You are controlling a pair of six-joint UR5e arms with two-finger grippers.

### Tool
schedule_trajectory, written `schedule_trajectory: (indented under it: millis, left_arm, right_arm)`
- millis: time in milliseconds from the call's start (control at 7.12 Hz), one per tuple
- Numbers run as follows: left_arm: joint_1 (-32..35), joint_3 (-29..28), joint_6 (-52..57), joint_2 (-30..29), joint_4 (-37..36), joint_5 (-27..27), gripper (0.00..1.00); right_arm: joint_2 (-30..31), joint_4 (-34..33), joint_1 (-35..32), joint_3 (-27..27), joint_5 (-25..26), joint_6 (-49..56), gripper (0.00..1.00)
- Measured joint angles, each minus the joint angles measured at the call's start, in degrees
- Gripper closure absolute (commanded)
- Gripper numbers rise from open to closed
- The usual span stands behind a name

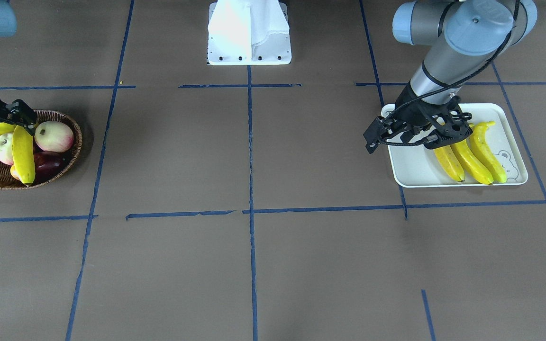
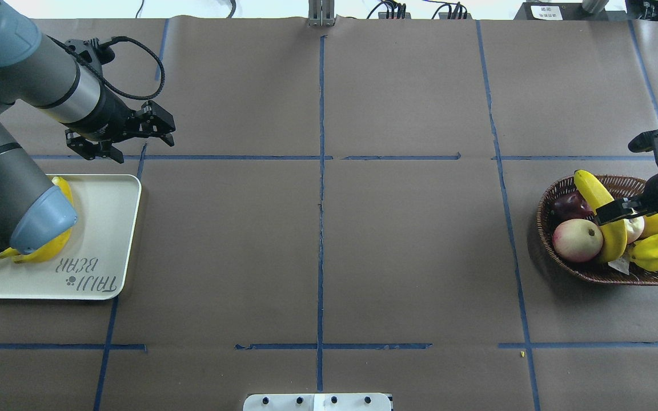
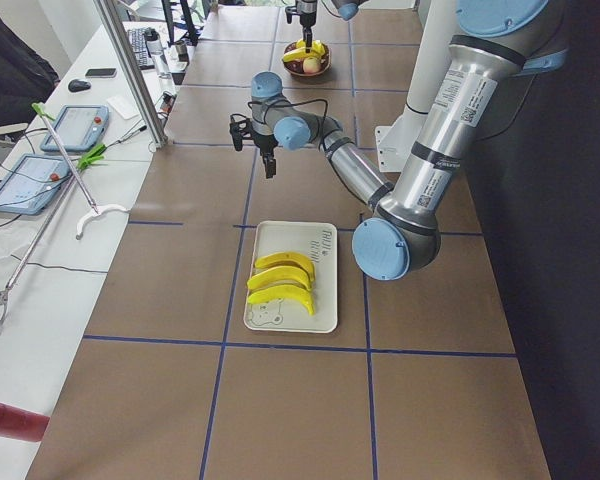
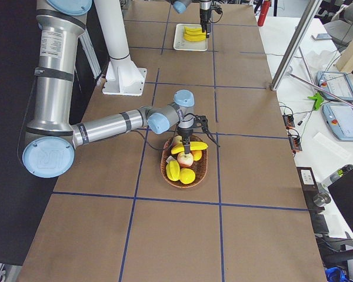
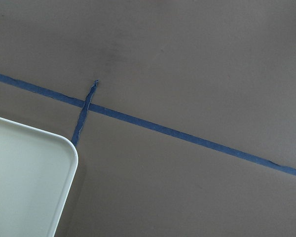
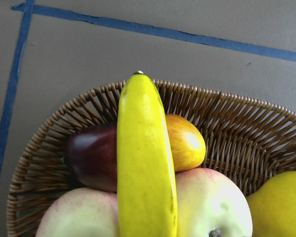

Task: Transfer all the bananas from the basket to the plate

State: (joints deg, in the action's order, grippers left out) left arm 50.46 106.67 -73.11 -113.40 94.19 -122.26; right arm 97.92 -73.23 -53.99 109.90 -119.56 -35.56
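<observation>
Three bananas lie side by side on the white plate, also seen in the exterior left view. My left gripper hangs high above the plate's edge, open and empty; its wrist view shows only a plate corner. A fourth banana lies across the fruit in the wicker basket. My right gripper is low over this banana, jaws open on either side of its middle.
The basket also holds two peaches, a dark mango and other yellow fruit. The white robot base stands at the table's robot-side edge. Blue tape lines cross the brown table.
</observation>
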Motion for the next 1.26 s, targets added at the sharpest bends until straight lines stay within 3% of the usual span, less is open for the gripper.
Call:
schedule_trajectory:
  millis: [141,422,562,703,1265]
  left_arm:
    - [-0.04,-0.06,0.04,-0.03,0.12,0.00,0.00]
    - [-0.04,-0.11,0.07,-0.06,0.25,0.00,0.00]
    - [-0.03,-0.09,0.07,-0.06,0.25,0.01,0.00]
    - [-0.03,-0.07,0.06,-0.09,0.27,0.00,0.00]
    - [-0.07,-0.20,-0.23,-0.52,0.24,0.00,0.00]
  right_arm:
    - [-0.19,0.01,0.39,-0.64,-0.17,0.01,0.06]
    - [-0.26,0.02,0.59,-0.70,-0.73,-0.04,0.68]
    - [-0.27,0.04,0.60,-0.47,-1.40,0.12,0.88]
    - [-0.23,0.08,0.55,-0.04,-2.45,0.31,0.97]
    - [1.86,0.01,-1.57,4.43,-3.63,0.57,0.98]
